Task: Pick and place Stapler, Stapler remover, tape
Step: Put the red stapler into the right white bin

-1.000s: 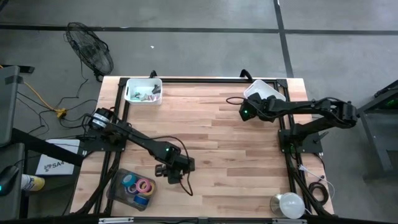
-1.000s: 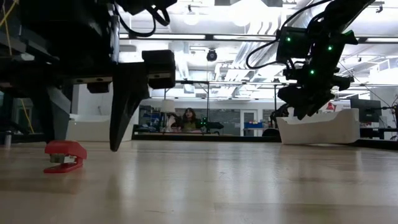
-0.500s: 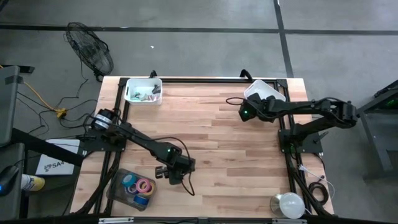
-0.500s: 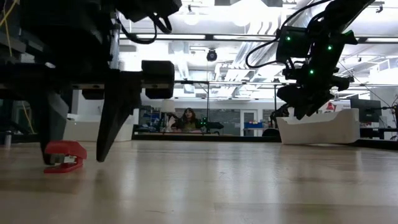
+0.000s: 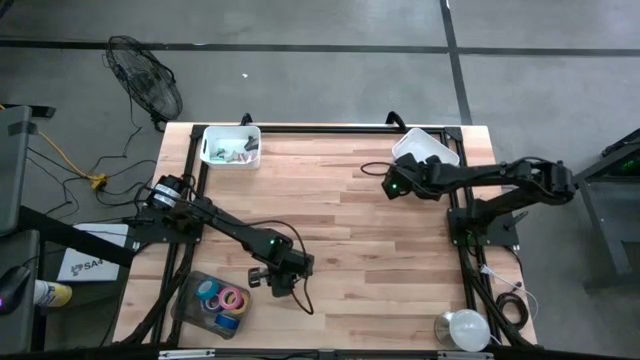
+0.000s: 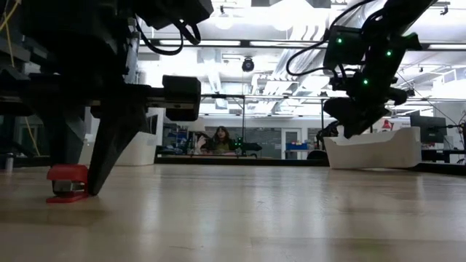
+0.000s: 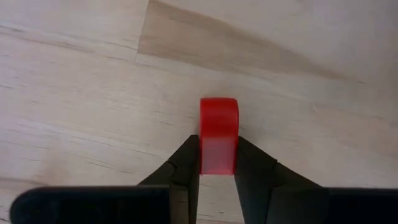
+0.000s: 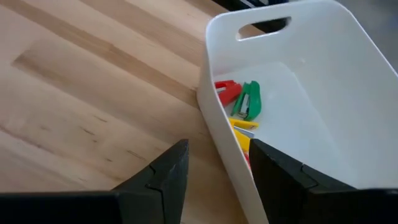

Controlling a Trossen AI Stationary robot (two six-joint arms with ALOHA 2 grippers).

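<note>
A small red stapler (image 7: 218,121) rests flat on the wooden table near its front left, and my left gripper (image 7: 217,167) is shut on it. The low view shows the stapler (image 6: 67,177) between the two dark fingers. Several rolls of tape (image 5: 226,298) lie in a clear container (image 5: 196,284) just left of that gripper. My right gripper (image 8: 214,168) hangs open above the table at the far right, beside a white bin (image 8: 323,81), with nothing between its fingers. My left gripper pinches the stapler's two long sides (image 7: 217,163) between its two fingers, at one end of it. The fingers (image 6: 109,149) point down from above and lie across the stapler. The stapler sits on the table, its other end sticking out past the fingertips.
The white bin (image 5: 425,148) at the far right holds red, green and yellow items (image 8: 242,102). Another white bin (image 5: 231,145) with small things stands at the far left. A person (image 6: 220,138) sits in the room beyond the table. Bare wood lies between the two arms.
My left gripper has shut on the red stapler, its fingers drawing in from either side. The stapler has stayed on the table and turned a little.
</note>
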